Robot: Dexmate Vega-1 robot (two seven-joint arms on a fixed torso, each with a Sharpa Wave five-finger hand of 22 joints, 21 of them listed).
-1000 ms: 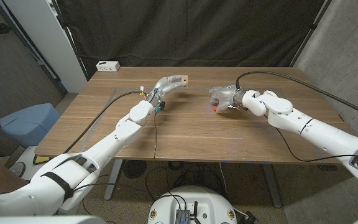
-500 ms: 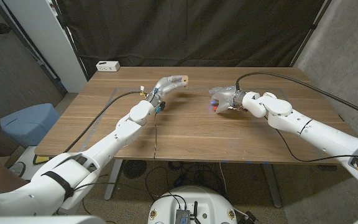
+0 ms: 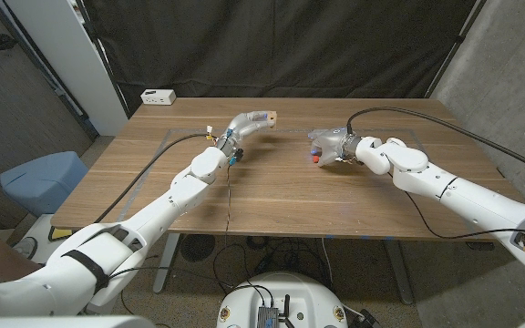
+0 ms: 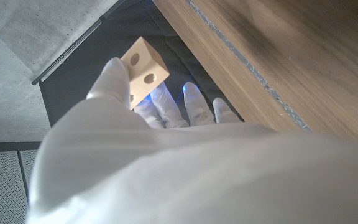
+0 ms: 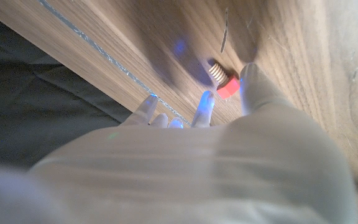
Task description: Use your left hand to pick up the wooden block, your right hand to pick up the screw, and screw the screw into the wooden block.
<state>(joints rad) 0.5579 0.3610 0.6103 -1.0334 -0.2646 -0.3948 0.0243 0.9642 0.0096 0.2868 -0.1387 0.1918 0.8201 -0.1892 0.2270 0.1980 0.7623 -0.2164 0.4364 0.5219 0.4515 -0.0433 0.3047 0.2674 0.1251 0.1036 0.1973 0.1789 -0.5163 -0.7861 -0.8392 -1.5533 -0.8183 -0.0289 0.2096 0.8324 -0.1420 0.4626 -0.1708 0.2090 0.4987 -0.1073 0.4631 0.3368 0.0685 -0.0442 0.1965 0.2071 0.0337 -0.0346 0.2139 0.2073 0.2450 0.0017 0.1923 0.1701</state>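
**Right hand closes in on the screw while the left holds the block up**

Since a second ago the right hand (image 3: 331,146) has edged slightly toward the robot's right along the table (image 3: 272,196), while the left arm and its load look unchanged.

The left hand (image 3: 244,124) holds the wooden block (image 3: 267,116) raised above the far part of the table. In the left wrist view the block (image 4: 143,66) is pinched between the thumb and the fingers (image 4: 161,102), its drilled faces in plain sight, the other fingers spread beyond it. That half of the job appears done.

The screw (image 3: 315,157), red-headed with a pale threaded shank, lies on the wood just beside the right hand. In the right wrist view the screw (image 5: 222,81) sits on its side, with the thumb next to its head and the other fingertips (image 5: 205,106) close by, loosely apart. Whether any finger touches it I cannot tell; it does not look lifted or gripped.

Left to do, by my reading: pinch and lift the screw, bring both hands together, seat the shank in a hole and turn it in.
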